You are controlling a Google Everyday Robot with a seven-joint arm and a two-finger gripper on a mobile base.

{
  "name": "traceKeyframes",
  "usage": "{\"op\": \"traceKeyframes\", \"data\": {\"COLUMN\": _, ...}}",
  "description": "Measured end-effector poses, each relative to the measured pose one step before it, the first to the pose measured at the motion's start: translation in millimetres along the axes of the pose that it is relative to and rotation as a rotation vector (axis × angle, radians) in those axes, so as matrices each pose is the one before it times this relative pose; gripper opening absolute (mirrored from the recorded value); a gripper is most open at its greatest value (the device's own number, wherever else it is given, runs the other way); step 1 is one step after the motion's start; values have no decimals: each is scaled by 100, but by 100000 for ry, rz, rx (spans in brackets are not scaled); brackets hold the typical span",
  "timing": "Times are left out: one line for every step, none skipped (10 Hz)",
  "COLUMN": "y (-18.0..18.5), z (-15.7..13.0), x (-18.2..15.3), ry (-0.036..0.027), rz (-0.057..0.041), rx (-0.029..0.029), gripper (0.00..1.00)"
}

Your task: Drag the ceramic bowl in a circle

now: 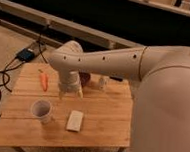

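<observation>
The ceramic bowl (85, 78) is a small dark reddish-brown bowl on the wooden table (105, 116), toward the back. My wrist hides its left part. My gripper (70, 92) hangs just to the front left of the bowl and points down at the tabletop. Its pale fingers (63, 92) stand apart, open, with nothing visible between them. The right finger does not touch the bowl.
A white cup (41, 110) stands at the front left and a flat white block (75, 120) lies just right of it. An orange carrot (43, 80) lies at the left. A small pale object (103, 82) sits right of the bowl. Cables (0, 77) trail on the floor at the left.
</observation>
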Motion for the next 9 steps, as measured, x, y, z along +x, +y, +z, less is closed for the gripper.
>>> {"op": "traceKeyframes", "data": {"y": 0, "z": 3, "x": 0, "ry": 1, "rz": 0, "rx": 3, "gripper": 65}}
{"op": "traceKeyframes", "data": {"y": -1, "z": -2, "x": -1, "ry": -2, "rz": 2, "rx": -2, "gripper": 65}}
{"op": "traceKeyframes", "data": {"y": 1, "z": -1, "x": 1, "ry": -1, "rz": -4, "rx": 0, "gripper": 65}}
{"op": "traceKeyframes", "data": {"y": -2, "z": 3, "x": 0, "ry": 4, "rz": -1, "rx": 5, "gripper": 65}}
{"op": "traceKeyframes", "data": {"y": 1, "z": -3, "x": 0, "ry": -2, "rz": 5, "rx": -5, "gripper": 65}}
{"op": "traceKeyframes", "data": {"y": 9, "z": -7, "x": -7, "ry": -17, "rz": -36, "rx": -1, "gripper": 65}}
{"op": "traceKeyframes", "data": {"y": -25, "z": 32, "x": -62, "ry": 106, "rz": -47, "rx": 56, "gripper": 65}}
{"op": "traceKeyframes", "data": {"y": -363, "z": 150, "x": -376, "ry": 380, "rz": -1699, "rx": 404, "gripper": 65}}
{"op": "traceKeyframes", "data": {"y": -418, "z": 280, "x": -456, "ry": 828, "rz": -2424, "rx": 450, "gripper": 65}}
